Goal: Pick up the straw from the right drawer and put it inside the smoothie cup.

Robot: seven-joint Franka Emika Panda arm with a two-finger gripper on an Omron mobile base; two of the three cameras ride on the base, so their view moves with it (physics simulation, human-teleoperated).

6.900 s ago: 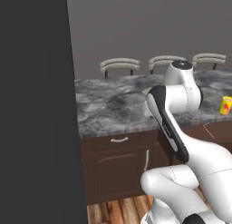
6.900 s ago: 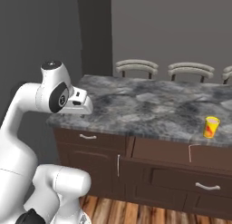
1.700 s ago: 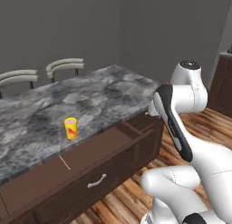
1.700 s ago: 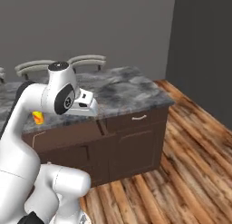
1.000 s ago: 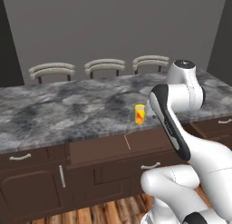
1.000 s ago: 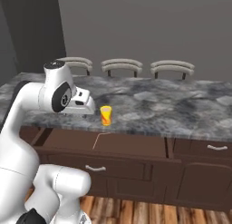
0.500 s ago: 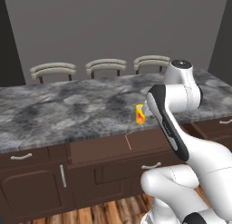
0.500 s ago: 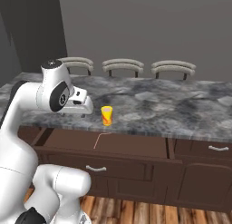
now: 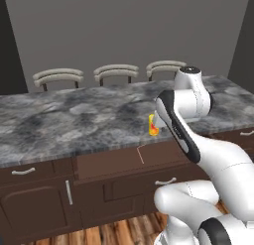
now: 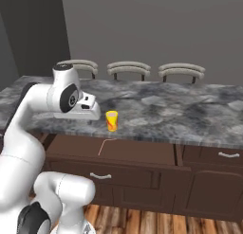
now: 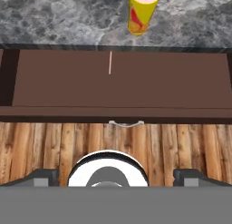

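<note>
Arm folded high, gripper (image 11: 116,173) wide open and empty above the open drawer (image 11: 118,87).

Evenly lit, flat rendered light; soft shadows only; no glare; slightly soft, blocky detail; edges undistorted.

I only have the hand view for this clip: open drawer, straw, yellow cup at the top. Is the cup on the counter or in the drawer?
Observer: On the counter, near its front edge; the cup stands upright.
Operator: What is behind the counter?
Observer: Three chair backs in a row.
Operator: And the straw, where does it lie?
Observer: In the open drawer, the straw is just below the cup.
</note>
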